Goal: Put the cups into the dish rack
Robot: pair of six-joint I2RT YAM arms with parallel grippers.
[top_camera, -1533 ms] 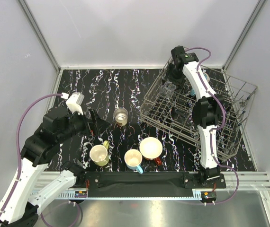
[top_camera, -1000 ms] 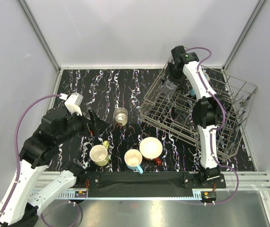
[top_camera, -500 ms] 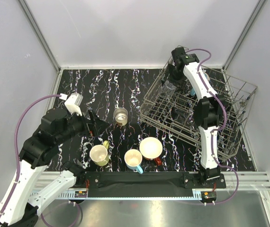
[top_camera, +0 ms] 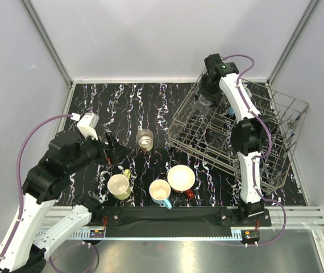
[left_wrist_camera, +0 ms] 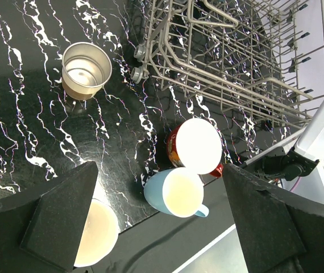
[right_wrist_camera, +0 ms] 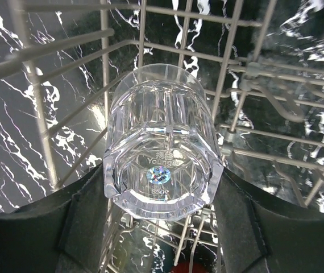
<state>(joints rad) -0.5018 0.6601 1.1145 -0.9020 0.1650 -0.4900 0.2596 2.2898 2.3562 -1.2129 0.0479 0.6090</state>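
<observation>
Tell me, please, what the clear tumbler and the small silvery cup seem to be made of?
The tumbler looks like glass, or perhaps hard clear plastic: see-through, faceted walls, thick glinting base. The small cup looks like brushed metal, probably steel: dull silver sheen inside.

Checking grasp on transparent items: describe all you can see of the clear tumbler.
The clear tumbler is transparent, glass-like, with faceted sides and a thick base carrying embossed lettering and a shiny sticker. Its base faces the wrist camera, mouth pointing into the dish rack at its far left corner. The right gripper clamps it, a dark finger on each side near the base. Contact with the wires can't be judged.
</observation>
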